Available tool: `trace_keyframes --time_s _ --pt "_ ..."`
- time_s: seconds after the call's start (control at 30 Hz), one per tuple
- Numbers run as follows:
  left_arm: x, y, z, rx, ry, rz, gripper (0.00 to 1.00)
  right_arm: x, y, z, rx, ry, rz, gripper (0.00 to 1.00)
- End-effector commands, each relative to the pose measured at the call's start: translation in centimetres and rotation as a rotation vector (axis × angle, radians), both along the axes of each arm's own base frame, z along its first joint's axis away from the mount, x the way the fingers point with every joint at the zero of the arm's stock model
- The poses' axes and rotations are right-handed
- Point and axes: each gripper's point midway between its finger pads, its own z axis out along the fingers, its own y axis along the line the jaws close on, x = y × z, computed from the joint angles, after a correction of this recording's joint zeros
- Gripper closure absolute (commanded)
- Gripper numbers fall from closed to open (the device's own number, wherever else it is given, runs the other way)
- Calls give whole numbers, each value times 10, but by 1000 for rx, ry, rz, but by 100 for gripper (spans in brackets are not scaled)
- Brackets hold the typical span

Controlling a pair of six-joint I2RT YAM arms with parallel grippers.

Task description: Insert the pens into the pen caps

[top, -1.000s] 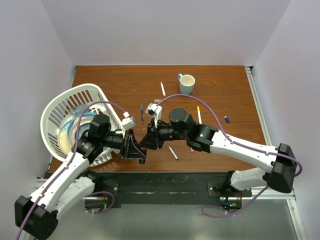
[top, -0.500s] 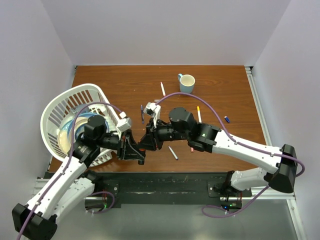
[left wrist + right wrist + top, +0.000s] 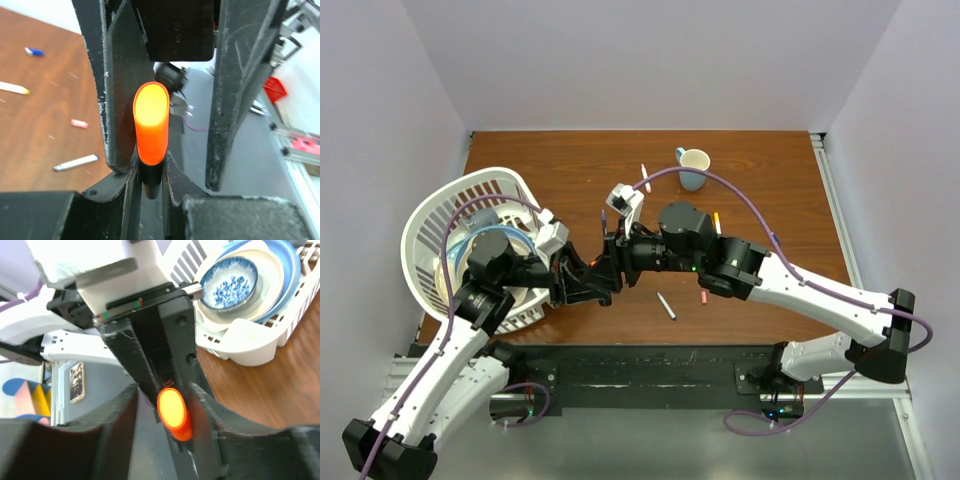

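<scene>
The left gripper (image 3: 150,172) pinches the black highlighter (image 3: 150,184) by its body, in the air over the near half of the table (image 3: 760,160), a little left of the middle and just beside the white basket (image 3: 430,215). The orange end (image 3: 150,122) points at the right gripper (image 3: 164,410), whose jaws stand spread on either side of it. One finger seems to touch the orange; the other is apart. I cannot tell whether the orange piece is a cap pushed fully home.

Capping this pen looks close to done. Next, I judge, the right arm should back straight off and the left should lay the pen down, before they turn to the grey pen (image 3: 665,306) and pink cap (image 3: 704,297) by the near edge.
</scene>
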Motion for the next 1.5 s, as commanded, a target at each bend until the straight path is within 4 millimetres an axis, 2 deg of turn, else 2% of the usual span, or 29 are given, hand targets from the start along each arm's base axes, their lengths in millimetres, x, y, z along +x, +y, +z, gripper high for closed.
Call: trace_keyframes --time_s 0.0,0.03,0.07,0.1,0.13,0.23,0.33,0.43,0.5,0.53,0.57,0.6,0.67,0.73,0.9,1.17,1.33,1.37,1.47 --pt "26 0 50 -111 -211 138 100 -4 9 -3 -50 31 -5 48" --pt "26 0 49 -114 -209 140 100 6 8 11 -28 7 -32 44" --pt "24 0 50 -122 -209 137 100 12 6 17 -21 -9 -51 38" --pt "23 0 50 -129 -202 134 100 17 3 20 -25 -25 -72 36" --pt "22 0 50 -130 -200 132 100 30 -3 33 -11 -66 -122 35" --pt "23 1 45 -124 -196 147 100 48 -20 53 17 -105 -177 33" --pt "22 3 43 -132 -196 161 100 55 -38 68 37 -159 -210 32" --pt "19 2 46 -160 -182 153 100 59 -52 67 19 -198 -252 29" --pt "22 3 47 -154 -169 169 100 56 -64 69 16 -215 -264 28" --pt "25 4 47 -146 -167 195 100 53 -67 57 -3 -222 -254 28" --pt "26 6 50 -141 -189 217 100 47 -74 62 22 -239 -239 28" --pt "28 7 54 -152 -196 241 100 38 -71 50 26 -238 -189 27" --pt "28 8 64 -169 -201 249 100 26 -71 51 67 -245 -130 27" --pt "30 7 72 -184 -194 256 100 10 -65 39 67 -233 -23 27" --pt "26 9 99 -274 -192 261 100 -1 -57 23 82 -251 67 30" --pt "19 13 122 -371 -168 264 100 -7 -36 35 166 -238 147 38" --pt "13 14 125 -423 -139 234 100 -1 -29 45 202 -236 122 38" --pt "11 14 126 -431 -129 228 100 1 -26 42 191 -232 127 41" --pt "8 15 125 -440 -117 221 100 -2 -21 52 227 -234 151 45"
